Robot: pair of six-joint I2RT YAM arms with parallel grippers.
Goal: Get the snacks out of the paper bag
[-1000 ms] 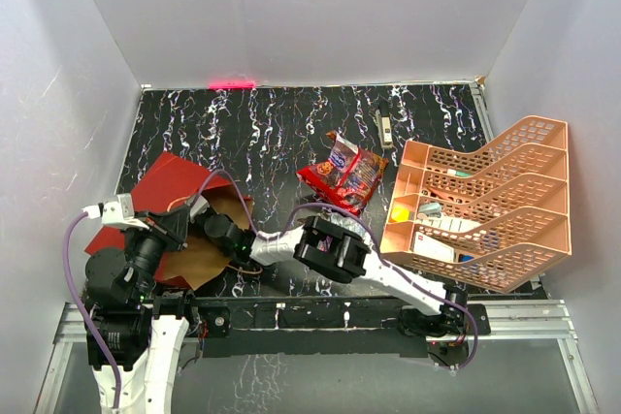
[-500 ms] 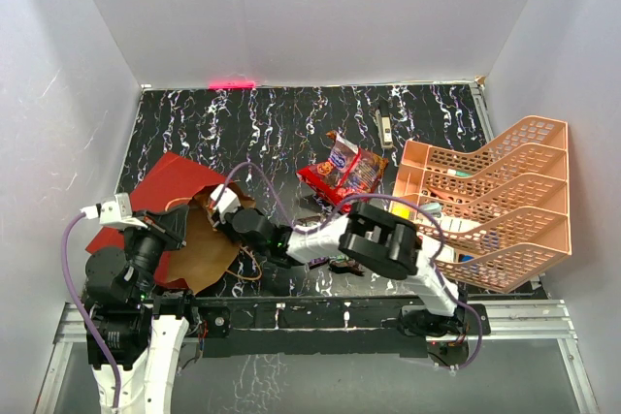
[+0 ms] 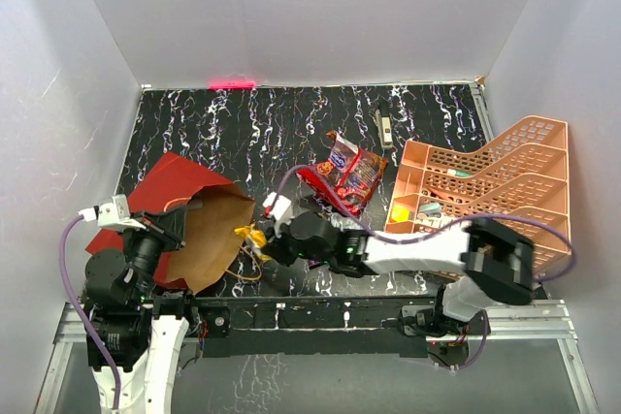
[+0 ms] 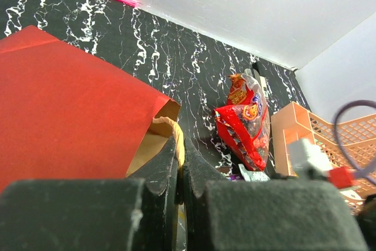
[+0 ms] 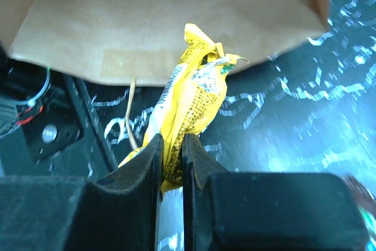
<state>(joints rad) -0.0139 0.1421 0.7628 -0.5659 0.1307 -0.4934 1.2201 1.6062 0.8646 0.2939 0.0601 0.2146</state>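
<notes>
The red paper bag [image 3: 165, 186] lies on its side at the left, its brown mouth [image 3: 215, 230] facing right. My left gripper [image 4: 180, 145] is shut on the bag's tan cord handle and holds the mouth open. My right gripper [image 5: 172, 151] is shut on a yellow candy packet [image 5: 194, 95], just outside the bag's mouth; the packet also shows in the top view [image 3: 254, 237]. Red chip bags [image 3: 344, 174] lie on the table mid-right and show in the left wrist view [image 4: 245, 124]. A purple wrapper edge [image 4: 235, 176] peeks beside them.
A peach lattice tiered tray [image 3: 485, 206] holding boxes stands at the right. A slim black-and-cream tool [image 3: 384, 126] lies at the back. A tan cord handle [image 5: 131, 110] hangs below the bag mouth. White walls enclose the black marbled table [image 3: 243, 133].
My right gripper has drawn back to the right out of the bag's mouth, bringing the yellow packet out with it. The left gripper has stayed on the bag's cord handle.
</notes>
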